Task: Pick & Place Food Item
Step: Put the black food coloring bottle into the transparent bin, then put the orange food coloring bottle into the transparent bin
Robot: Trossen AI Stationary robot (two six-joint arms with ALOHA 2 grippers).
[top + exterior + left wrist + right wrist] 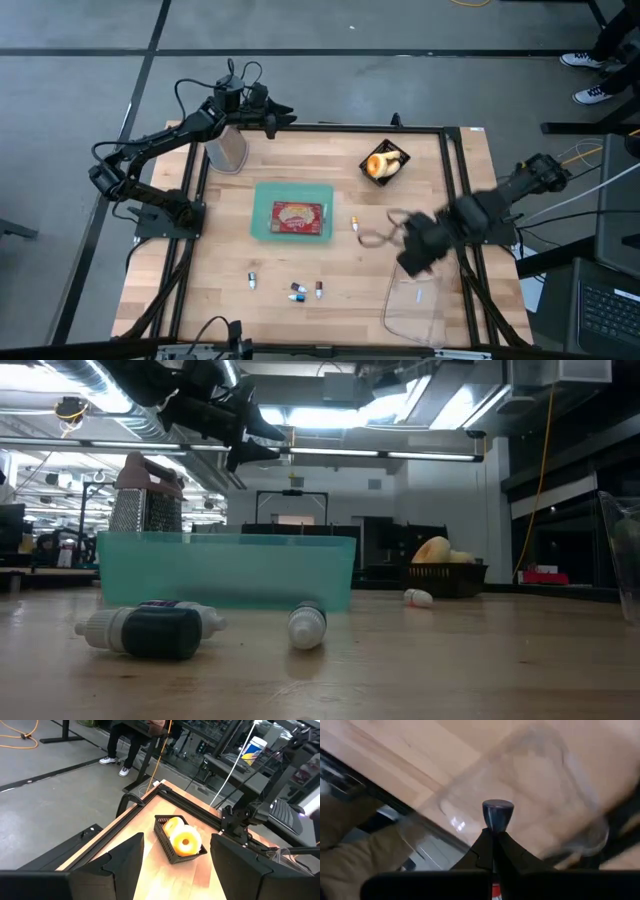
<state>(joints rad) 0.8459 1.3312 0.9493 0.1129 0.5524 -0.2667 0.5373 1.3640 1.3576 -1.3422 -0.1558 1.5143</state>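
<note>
The doughnuts (pixel 383 163) were seen in a black basket (pixel 398 172) at the far right of the wooden surface (pixel 330 270). The left gripper (pixel 283 119) was held released, raised above the far edge beside a metal grater (pixel 226 150). The right gripper (pixel 423 258) was clenched, holding a small dark object, above the surface near a clear lid (pixel 413 300) and right of the teal tray (pixel 292 212).
</note>
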